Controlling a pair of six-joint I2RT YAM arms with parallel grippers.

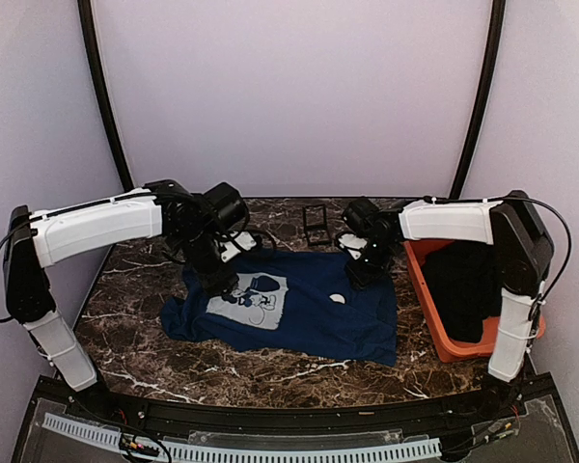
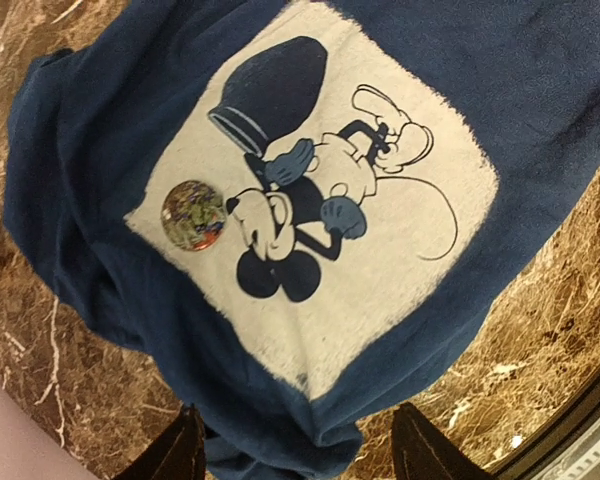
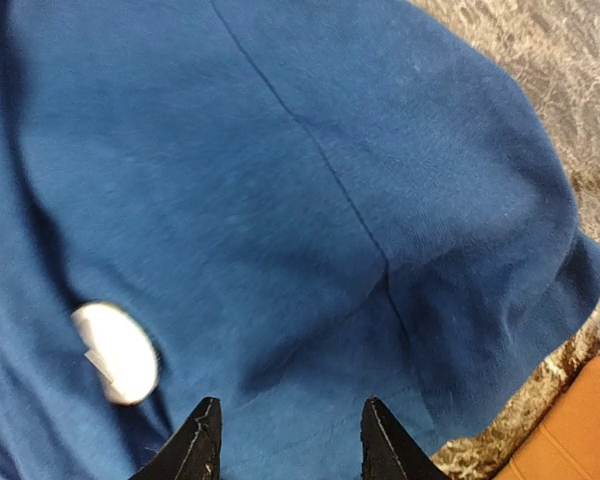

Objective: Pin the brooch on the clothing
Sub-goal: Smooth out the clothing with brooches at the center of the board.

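The navy T-shirt (image 1: pixel 314 313) lies flat on the marble table, its grey-white cartoon print (image 1: pixel 251 301) to the left. In the left wrist view a small round brooch (image 2: pixel 193 215) with a mottled greyish-gold face lies on the corner of the print (image 2: pixel 380 260). A second small round disc, white side up (image 1: pixel 337 298), lies on the plain blue cloth and also shows in the right wrist view (image 3: pixel 115 352). My left gripper (image 2: pixel 295 460) hangs open and empty over the shirt's print. My right gripper (image 3: pixel 290 432) is open and empty above the blue cloth (image 3: pixel 310 180), right of the white disc.
An orange bin (image 1: pixel 427 318) holding a black garment (image 1: pixel 463 280) stands at the right; its corner shows in the right wrist view (image 3: pixel 580 430). A small black hinged case (image 1: pixel 317 224) stands behind the shirt. Brown marble table (image 1: pixel 125 323) surrounds the shirt.
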